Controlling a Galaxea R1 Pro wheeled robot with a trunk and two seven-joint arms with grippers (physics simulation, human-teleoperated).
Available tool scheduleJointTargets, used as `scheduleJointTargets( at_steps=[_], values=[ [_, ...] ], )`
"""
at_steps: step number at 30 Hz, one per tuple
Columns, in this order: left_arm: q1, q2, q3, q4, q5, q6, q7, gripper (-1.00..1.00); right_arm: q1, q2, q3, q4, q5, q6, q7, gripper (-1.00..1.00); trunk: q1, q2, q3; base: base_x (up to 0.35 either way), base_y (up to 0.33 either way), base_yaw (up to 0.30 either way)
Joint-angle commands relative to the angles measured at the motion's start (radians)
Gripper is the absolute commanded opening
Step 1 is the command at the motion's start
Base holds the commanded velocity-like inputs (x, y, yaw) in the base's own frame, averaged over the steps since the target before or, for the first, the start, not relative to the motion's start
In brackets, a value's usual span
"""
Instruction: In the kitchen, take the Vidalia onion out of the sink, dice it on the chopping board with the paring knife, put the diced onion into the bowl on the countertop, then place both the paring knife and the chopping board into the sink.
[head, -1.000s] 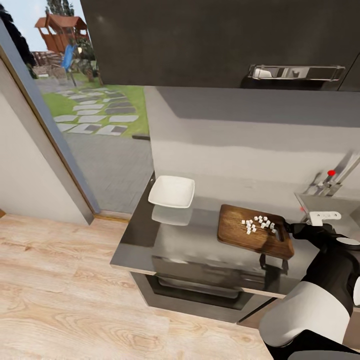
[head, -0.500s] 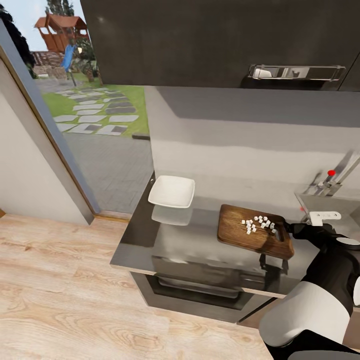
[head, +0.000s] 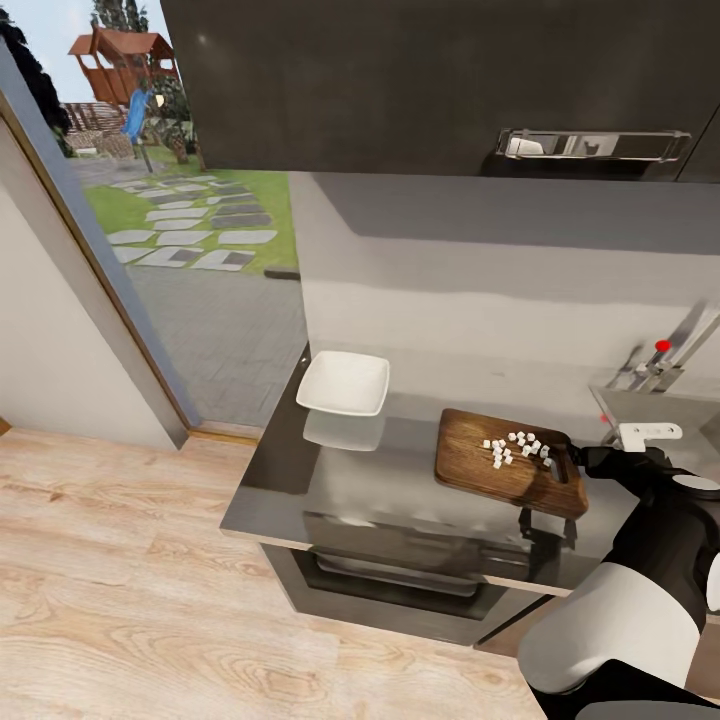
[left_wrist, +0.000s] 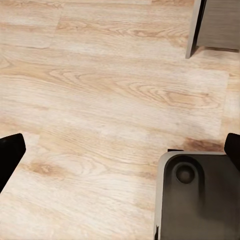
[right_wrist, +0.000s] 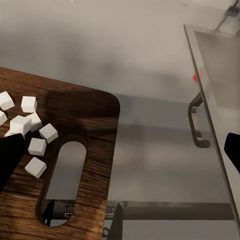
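The brown chopping board (head: 480, 462) lies on the glossy grey countertop (head: 400, 450) with the diced onion (head: 515, 449) as small white cubes on it. My right gripper (head: 576, 462) hovers at the board's slotted handle end. In the right wrist view it (right_wrist: 120, 150) is open, one finger over the cubes (right_wrist: 31, 135) and the other over the sink (right_wrist: 220, 90). The white square bowl (head: 343, 384) stands at the counter's left end. The sink (head: 660, 405) with its red-knobbed tap (head: 662, 346) is at the right. My left gripper (left_wrist: 120, 150) hangs open over the floor. The paring knife is out of view.
A dark wall cabinet (head: 430, 80) with a chrome handle (head: 592, 144) hangs above the counter. Left of the counter an open doorway (head: 180, 230) leads to a garden. Wooden floor (head: 130, 580) spreads in front. A dark part of my base (left_wrist: 200, 195) shows under the left gripper.
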Motion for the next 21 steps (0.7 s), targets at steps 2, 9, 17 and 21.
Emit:
scheduleJointTargets(
  at_steps=[2,9,17,21],
  values=[
    [0.0,0.002,-0.007,-0.002,0.007,-0.002,0.006,1.0,-0.002,0.001,-0.002,-0.002,0.005,0.002,0.006,1.0,0.001,-0.002,-0.002,0.0,0.0,0.0],
    [0.0,0.002,-0.007,-0.002,0.008,-0.002,0.006,1.0,-0.002,0.001,-0.002,-0.002,0.005,0.002,0.006,1.0,0.001,-0.002,-0.002,0.0,0.0,0.0],
    [0.0,0.002,-0.007,-0.002,0.008,-0.002,0.006,1.0,-0.002,0.001,-0.002,-0.002,0.005,0.003,0.006,1.0,0.001,-0.002,-0.002,0.0,0.0,0.0],
    [0.0,0.001,-0.007,-0.002,0.008,-0.002,0.006,1.0,-0.002,0.001,-0.002,-0.002,0.006,0.003,0.006,1.0,0.001,-0.002,-0.003,0.0,0.0,0.0]
  ],
)
